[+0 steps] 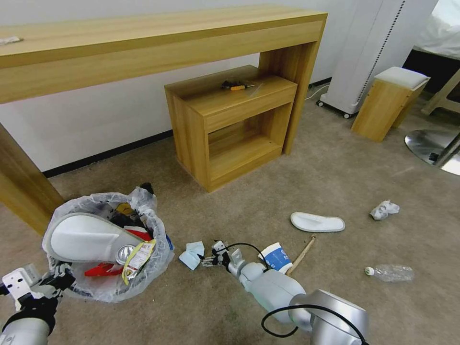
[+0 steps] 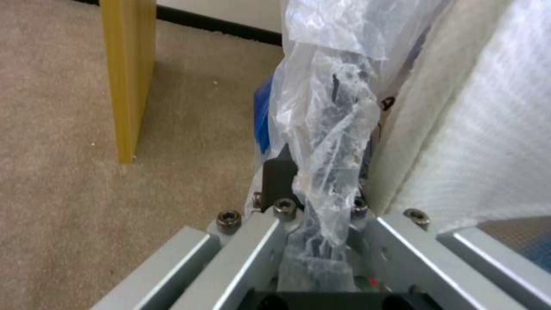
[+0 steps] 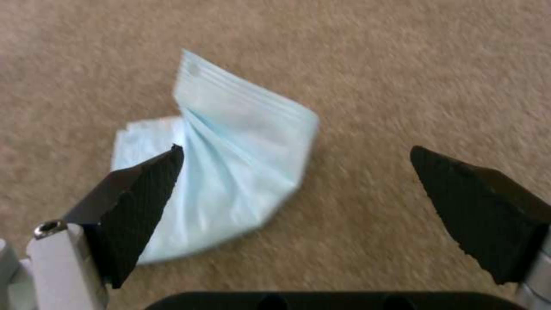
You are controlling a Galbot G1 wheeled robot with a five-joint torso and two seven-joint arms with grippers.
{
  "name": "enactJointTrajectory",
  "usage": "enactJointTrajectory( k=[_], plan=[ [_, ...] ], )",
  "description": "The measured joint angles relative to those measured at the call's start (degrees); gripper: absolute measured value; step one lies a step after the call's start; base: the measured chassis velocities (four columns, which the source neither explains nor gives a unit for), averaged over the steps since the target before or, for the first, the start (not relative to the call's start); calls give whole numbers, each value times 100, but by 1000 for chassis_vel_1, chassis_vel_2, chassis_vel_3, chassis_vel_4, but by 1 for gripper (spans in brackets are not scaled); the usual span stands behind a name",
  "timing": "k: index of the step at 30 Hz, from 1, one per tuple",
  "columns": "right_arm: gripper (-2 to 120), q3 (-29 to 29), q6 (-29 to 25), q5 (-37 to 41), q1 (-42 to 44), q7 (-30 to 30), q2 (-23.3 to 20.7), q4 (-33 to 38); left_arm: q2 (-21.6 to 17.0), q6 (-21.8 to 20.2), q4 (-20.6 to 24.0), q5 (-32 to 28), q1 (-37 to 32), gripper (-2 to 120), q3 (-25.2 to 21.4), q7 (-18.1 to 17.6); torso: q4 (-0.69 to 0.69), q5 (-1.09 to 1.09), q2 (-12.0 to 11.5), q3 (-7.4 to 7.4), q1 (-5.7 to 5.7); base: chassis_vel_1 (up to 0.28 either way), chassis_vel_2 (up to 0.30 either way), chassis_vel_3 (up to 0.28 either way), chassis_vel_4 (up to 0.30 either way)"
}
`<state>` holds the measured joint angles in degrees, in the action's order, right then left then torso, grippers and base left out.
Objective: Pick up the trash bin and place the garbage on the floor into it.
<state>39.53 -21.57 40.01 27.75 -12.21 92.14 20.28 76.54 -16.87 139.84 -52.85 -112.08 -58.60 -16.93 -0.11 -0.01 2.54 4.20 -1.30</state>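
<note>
A: Where's the tissue [image 3: 230, 181]?
B: On the beige floor [image 1: 311, 182], at about three o'clock from the trash bin [image 1: 108, 249] and just beside it. The right gripper [image 1: 211, 260] hangs over it with its fingers [image 3: 135, 202] spread wide; one tip covers the tissue's edge, the other sits over bare carpet.

A: How will it handle?
B: My guess: very light, soft and limp. It's folded, with a raised pleat through the middle, and that ridge looks the best place to pinch. A flat corner would likely slip against the pile.

A: And the bin?
B: The left gripper [image 1: 57, 278], at the bin's seven o'clock, is clenched on the rim and its crinkly bag. A white slipper [image 1: 84, 237], red wrappers [image 1: 103, 270] and a can [image 1: 125, 254] lie inside. The bag is thin and slippery, I'd say.

A: What else is on the floor?
B: From the tissue, a paper cup [image 1: 277, 256] and wooden stick [image 1: 301, 255] at three o'clock, a second slipper [image 1: 317, 222] at two, a white wad [image 1: 384, 209] beyond it and a clear bottle [image 1: 390, 272] well apart at three.

A: The room?
B: A long wooden table [image 1: 143, 43] against the wall, a low cabinet [image 1: 230, 124] under it.
</note>
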Motion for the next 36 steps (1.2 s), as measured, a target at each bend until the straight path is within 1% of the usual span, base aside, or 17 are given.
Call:
enactJointTrajectory(
  k=[2,5,9,12,25,36],
  plan=[
    [100,90,-5,80,3,19,-1,91,0,0,-2,1,12,0,6,1,-1,0,0,0,0,0,0,0,0],
    [100,407,6,423,41,125,0,373,0,0,-11,3,23,0,20,2,0,0,0,0,0,0,0,0,0],
    [100,558,59,539,48,170,2,430,2,0,-11,2,23,0,20,5,1,2,0,0,0,0,0,0,0],
    [100,529,67,463,32,147,-4,220,4,0,3,-3,16,0,16,5,-1,-1,0,0,0,0,0,0,0],
    [100,331,232,294,34,58,-1,-70,43,1,20,-12,30,0,49,9,0,1,0,0,0,0,0,0,0],
    [100,329,323,373,-28,8,-1,29,92,-1,52,5,13,0,59,30,0,1,0,0,0,0,0,0,0]
  ],
)
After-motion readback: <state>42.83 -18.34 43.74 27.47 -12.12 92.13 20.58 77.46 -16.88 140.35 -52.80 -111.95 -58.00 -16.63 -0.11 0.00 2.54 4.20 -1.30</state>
